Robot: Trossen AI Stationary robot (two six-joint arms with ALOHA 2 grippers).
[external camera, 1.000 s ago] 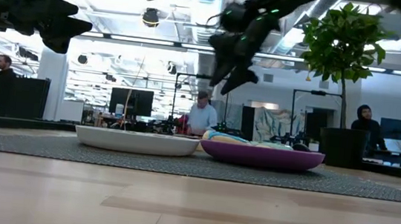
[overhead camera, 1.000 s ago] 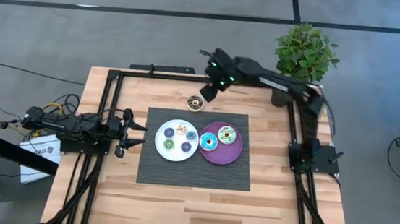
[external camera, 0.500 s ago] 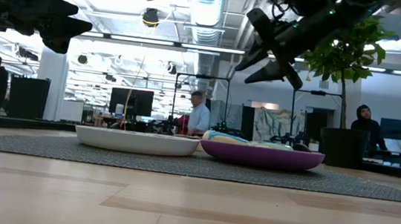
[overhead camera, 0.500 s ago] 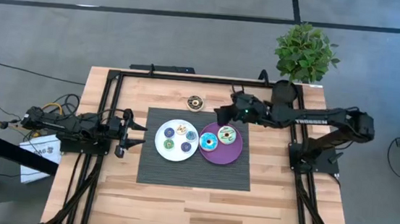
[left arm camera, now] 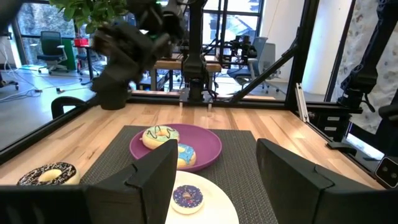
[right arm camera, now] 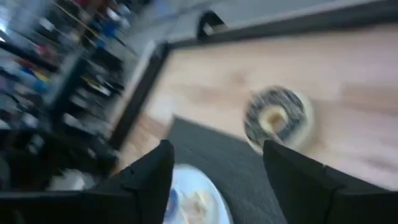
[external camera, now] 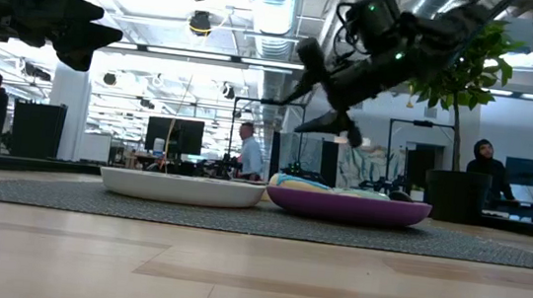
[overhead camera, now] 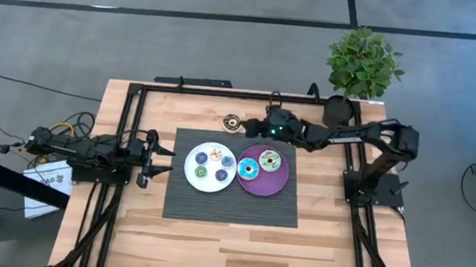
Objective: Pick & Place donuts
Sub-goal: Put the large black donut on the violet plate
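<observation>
A brown donut with sprinkles lies flat on the bare wood, just beyond the far edge of the dark mat. My right gripper hovers open to its right, fingers pointing toward it and slanting down. In the right wrist view the donut lies ahead of the fingers, untouched. The white plate holds several small donuts. The purple plate holds a blue one and a green one. My left gripper waits open at the table's left, level, with nothing between its fingers.
Both plates sit side by side on the dark mat in the table's middle. A potted plant stands at the far right corner. A black frame rail runs along the table's far edge, close behind the brown donut. People stand in the room beyond.
My right gripper has swung from above the table's far edge toward the right, then back left toward the brown donut. It has sunk and rolled on the way, and now points leftward at the donut. The donuts and plates have not moved.
</observation>
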